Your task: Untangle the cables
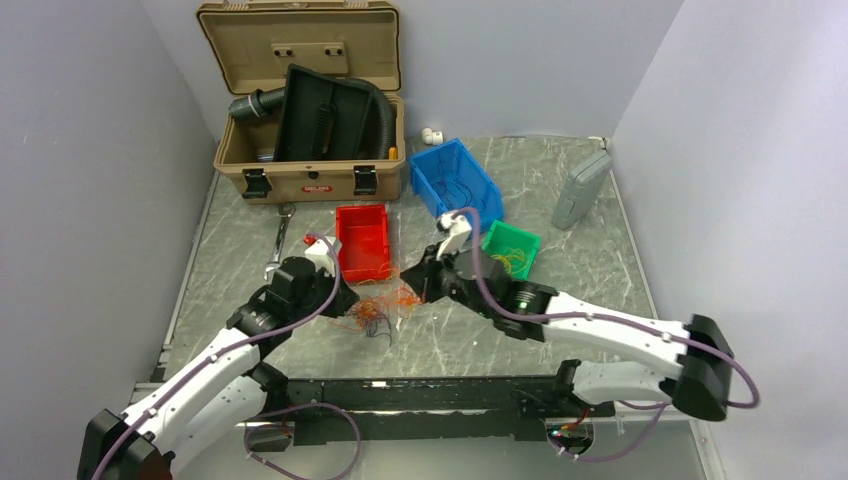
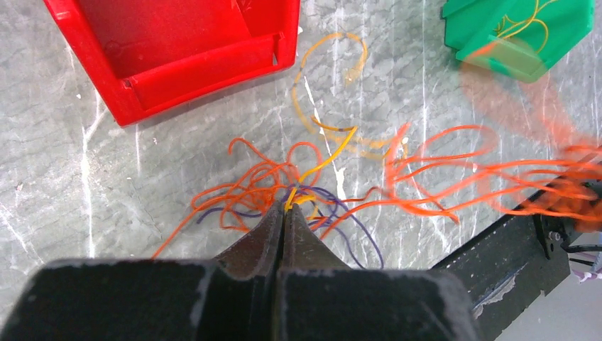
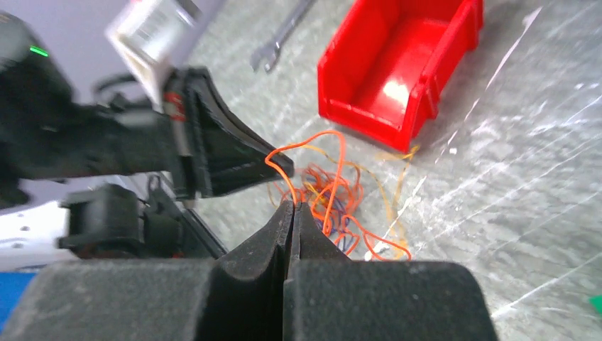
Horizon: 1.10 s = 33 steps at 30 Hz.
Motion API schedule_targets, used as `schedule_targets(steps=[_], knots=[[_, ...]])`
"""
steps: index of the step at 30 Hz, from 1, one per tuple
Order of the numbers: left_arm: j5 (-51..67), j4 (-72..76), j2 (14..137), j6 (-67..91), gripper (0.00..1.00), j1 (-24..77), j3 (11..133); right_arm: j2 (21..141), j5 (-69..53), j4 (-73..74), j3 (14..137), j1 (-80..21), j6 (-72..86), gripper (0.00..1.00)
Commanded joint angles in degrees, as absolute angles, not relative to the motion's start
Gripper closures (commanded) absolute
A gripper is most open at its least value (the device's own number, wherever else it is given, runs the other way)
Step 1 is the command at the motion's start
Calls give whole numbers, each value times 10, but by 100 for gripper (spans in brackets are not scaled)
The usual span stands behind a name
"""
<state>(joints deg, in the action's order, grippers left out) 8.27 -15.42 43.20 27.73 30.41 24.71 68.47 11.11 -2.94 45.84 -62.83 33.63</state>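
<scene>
Orange cables [image 1: 380,305] tangled on your table [image 1: 560,270], between both grippers.
From above, they lie beside the red bin [image 1: 362,240]. Left wrist: your left gripper [image 2: 285,208] has its fingers clamped on a yellow strand. Right wrist: your right gripper [image 3: 292,206] pinches an orange one, likely to part them.
</scene>
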Motion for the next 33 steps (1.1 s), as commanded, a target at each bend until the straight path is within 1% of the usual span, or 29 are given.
schedule_targets(steps=[1, 10, 11, 12, 13, 14, 15, 16, 18, 20, 23, 27, 31, 33], knots=[[78, -147, 434, 282, 100, 303, 245, 598, 171, 43, 493, -630, 324, 100], [86, -142, 444, 283, 98, 303, 236, 515, 224, 141, 610, -630, 269, 100], [84, -144, 446, 283, 96, 303, 236, 508, 237, 151, 622, -630, 260, 100], [84, -145, 450, 281, 92, 303, 236, 504, 242, 156, 632, -630, 252, 100], [85, -147, 454, 280, 78, 303, 238, 500, 245, 158, 640, -630, 244, 100], [87, -152, 457, 280, 59, 303, 242, 499, 245, 162, 650, -630, 238, 100], [91, -156, 458, 280, 48, 303, 250, 501, 241, 166, 659, -630, 234, 100], [95, -159, 452, 280, 38, 305, 255, 504, 235, 171, 667, -630, 231, 100], [93, -160, 428, 281, 25, 311, 265, 515, 227, 181, 683, -630, 231, 100], [85, -161, 401, 279, 16, 318, 279, 523, 223, 187, 693, -630, 232, 100], [90, -163, 374, 269, 12, 320, 306, 530, 222, 190, 698, -630, 234, 100], [132, -118, 356, 256, 12, 323, 324, 533, 215, 186, 699, -630, 238, 100], [235, 12, 357, 235, 12, 330, 295, 536, 207, 178, 706, -630, 240, 100], [262, 77, 375, 242, 13, 336, 274, 539, 204, 175, 710, -630, 241, 100]])
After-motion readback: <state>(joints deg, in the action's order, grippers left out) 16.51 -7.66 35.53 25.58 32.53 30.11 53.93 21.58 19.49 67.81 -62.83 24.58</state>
